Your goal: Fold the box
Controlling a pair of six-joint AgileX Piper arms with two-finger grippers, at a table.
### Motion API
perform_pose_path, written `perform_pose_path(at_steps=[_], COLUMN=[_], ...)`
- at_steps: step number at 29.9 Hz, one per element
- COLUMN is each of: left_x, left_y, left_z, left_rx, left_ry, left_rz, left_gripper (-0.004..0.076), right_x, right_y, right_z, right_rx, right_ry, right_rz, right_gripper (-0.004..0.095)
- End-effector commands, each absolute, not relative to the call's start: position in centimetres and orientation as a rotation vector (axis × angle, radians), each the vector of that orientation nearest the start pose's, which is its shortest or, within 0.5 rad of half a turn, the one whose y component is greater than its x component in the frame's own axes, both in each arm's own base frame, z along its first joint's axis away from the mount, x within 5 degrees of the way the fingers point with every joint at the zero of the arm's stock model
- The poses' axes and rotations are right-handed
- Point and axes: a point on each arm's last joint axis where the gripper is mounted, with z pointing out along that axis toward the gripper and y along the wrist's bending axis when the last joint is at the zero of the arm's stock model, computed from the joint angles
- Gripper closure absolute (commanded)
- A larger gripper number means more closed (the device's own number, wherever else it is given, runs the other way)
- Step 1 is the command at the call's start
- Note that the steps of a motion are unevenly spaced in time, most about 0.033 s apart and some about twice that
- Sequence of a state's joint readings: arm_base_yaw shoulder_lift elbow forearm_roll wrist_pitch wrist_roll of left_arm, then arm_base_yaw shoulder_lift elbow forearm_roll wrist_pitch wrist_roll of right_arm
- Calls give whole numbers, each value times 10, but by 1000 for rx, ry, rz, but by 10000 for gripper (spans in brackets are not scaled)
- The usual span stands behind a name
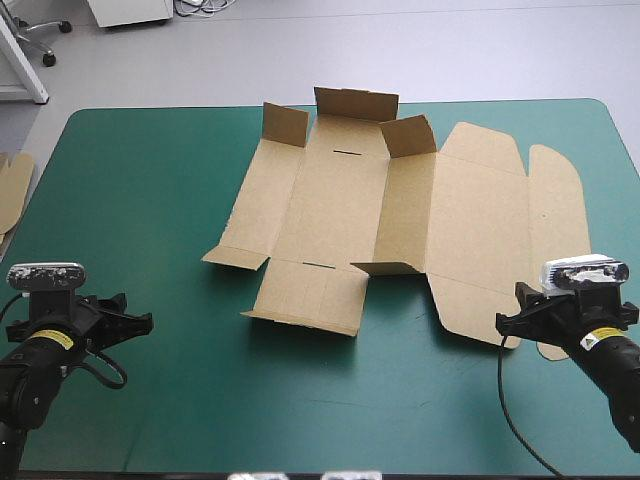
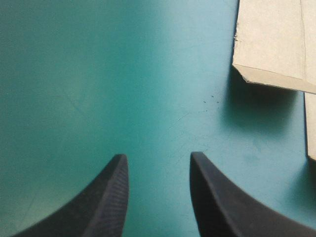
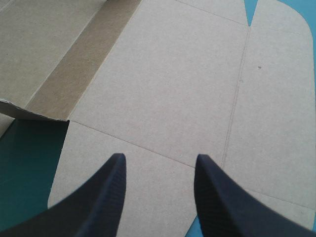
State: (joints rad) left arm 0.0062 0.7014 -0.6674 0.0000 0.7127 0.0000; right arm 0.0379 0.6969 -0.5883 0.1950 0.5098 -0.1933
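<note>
1. Lying opened out on the teal-green worktop (image 1: 150, 200), the cut brown cardboard box (image 1: 330, 200) sat between the middle and the right edge, closer to the far edge.
2. Little of the fold looked done. Three short flaps stood up along the sheet's far side, and the near-side flaps were only slightly lifted, with nothing tucked.
3. The wide lid panel and its rounded end flap lay flat toward the worktop's right edge.
4. The left pincer (image 1: 135, 322), two curved black fingers, was spread apart and empty by the near-left corner. In its wrist view the left pincer (image 2: 157, 158) had only bare cover between its fingers, and a lifted corner of the box (image 2: 271, 44) lay ahead and to one side, apart from it.
5. The right pincer (image 1: 512, 310) was likewise released and gripped nothing, over the sheet's near right corner. In its wrist view the right pincer (image 3: 160, 158) had the flat box (image 3: 173, 74) under and ahead of it.
6. By my judgement nearly everything remained: raising the side walls, folding the end walls over and tucking them.
7. More brown board (image 1: 12, 190) showed at the worktop's left edge.
</note>
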Motion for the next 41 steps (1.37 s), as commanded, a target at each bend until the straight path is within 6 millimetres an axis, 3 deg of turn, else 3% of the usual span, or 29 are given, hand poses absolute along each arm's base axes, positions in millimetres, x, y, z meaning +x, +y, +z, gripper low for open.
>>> perform_pose_path(at_steps=[1,13,19,23,27,35,41], left_x=[134,135,150,172,200,259,294], left_y=[0,-1,-4,-6,-8,-14,7], left_z=[327,329,345,353,360,356,339], left_rx=[-4,-12,-41,-48,-31,18,-98], left_ry=[2147,2145,2188,2227,2252,2337,2369], left_rz=[-6,-23,-82,-119,-139,-211,-340], left_gripper=[434,433,406,356,355,355,355], right_x=[142,141,143,152,166,186,187], right_y=[14,14,14,15,15,17,16], right_z=[320,319,332,340,342,357,375], right_rx=[-115,-115,-45,-25,-23,-32,-56], right_ry=[1996,2005,1971,1988,2019,2047,1999], right_rz=[101,104,150,164,167,171,141], right_gripper=[495,495,490,489,489,485,485])
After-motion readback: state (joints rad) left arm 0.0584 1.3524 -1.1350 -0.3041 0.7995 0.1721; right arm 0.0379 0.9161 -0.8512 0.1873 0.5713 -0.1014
